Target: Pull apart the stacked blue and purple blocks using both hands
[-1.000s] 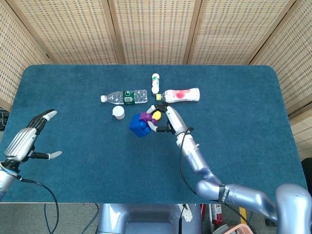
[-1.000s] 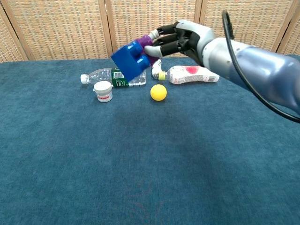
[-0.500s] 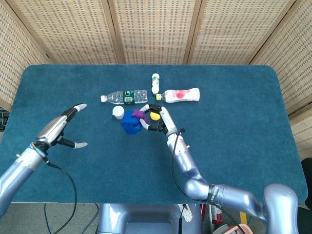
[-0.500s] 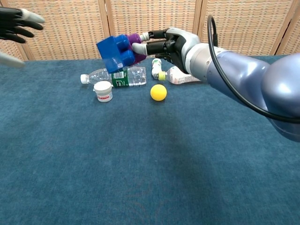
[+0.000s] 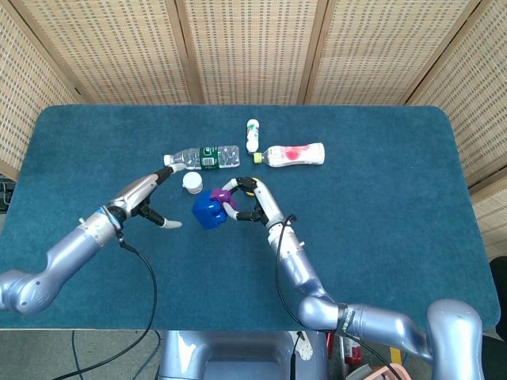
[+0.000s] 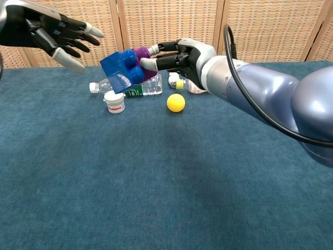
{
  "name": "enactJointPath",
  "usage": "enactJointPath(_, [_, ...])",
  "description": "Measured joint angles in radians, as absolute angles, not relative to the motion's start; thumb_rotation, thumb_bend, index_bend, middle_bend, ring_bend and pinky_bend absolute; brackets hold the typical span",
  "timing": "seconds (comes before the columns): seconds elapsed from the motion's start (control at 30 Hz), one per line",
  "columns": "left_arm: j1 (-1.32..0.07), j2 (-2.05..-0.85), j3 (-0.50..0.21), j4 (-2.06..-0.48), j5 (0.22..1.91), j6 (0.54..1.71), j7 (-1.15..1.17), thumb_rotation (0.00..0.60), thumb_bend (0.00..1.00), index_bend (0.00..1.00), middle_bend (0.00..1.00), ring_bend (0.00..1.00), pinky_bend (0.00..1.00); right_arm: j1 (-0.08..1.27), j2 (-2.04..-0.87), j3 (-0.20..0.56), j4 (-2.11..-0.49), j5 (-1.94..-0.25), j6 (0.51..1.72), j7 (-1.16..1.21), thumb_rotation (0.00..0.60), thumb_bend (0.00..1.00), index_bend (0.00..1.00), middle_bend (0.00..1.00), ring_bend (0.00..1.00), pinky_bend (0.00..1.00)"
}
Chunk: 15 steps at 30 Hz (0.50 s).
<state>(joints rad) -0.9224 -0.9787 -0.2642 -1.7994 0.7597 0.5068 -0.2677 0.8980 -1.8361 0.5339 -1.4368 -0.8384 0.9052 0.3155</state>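
The left hand (image 5: 142,198) has swept in from the far left edge of the surface (image 5: 380,237) and now hangs just beside the stack, fingers (image 6: 78,31) spread wide and holding nothing. The right hand (image 6: 179,57) has carried the pair leftward and a little lower to meet it, and grips the purple block (image 6: 143,54) between thumb and fingers, with the blue block (image 6: 122,70) jutting out toward the open left hand. The stack is held in the air, tilted, above the surface and in front of the clear water bottle (image 5: 202,157).

That puts the task right at the handover point: the blue end is offered, not yet touched, and the two blocks are not yet parted.

Room to pull looks good. Left of the stack the blue cloth lies bare toward the edge, so the left arm can draw back freely. Below sit the small white jar (image 6: 114,101) and yellow ball (image 6: 176,102), both near, and the white bottle with red print (image 5: 293,154) lies behind, so a dropped block could knock them.
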Motion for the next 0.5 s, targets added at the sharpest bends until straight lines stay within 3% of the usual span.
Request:
enactJointPath(0.33, [-1.086, -0.985, -0.18, -1.789, 0.534, 0.459, -0.2, 0.6, 0.0, 0.15, 0.02, 0.0, 0.0, 0.908, -1.849, 0.545, -1.452, -0.813, 0.92, 0.278, 0.6, 0.43, 0.62, 0.65, 0.24, 0.0])
enactJointPath(0.5, [-1.13, -0.988, -0.153, -1.79, 0.484, 0.455, -0.183, 0.6, 0.0, 0.17, 0.02, 0.0, 0.0, 0.911, -1.853, 0.547, -1.455, -0.81, 0.923, 0.267, 0.6, 0.43, 0.62, 0.65, 0.24, 0.0])
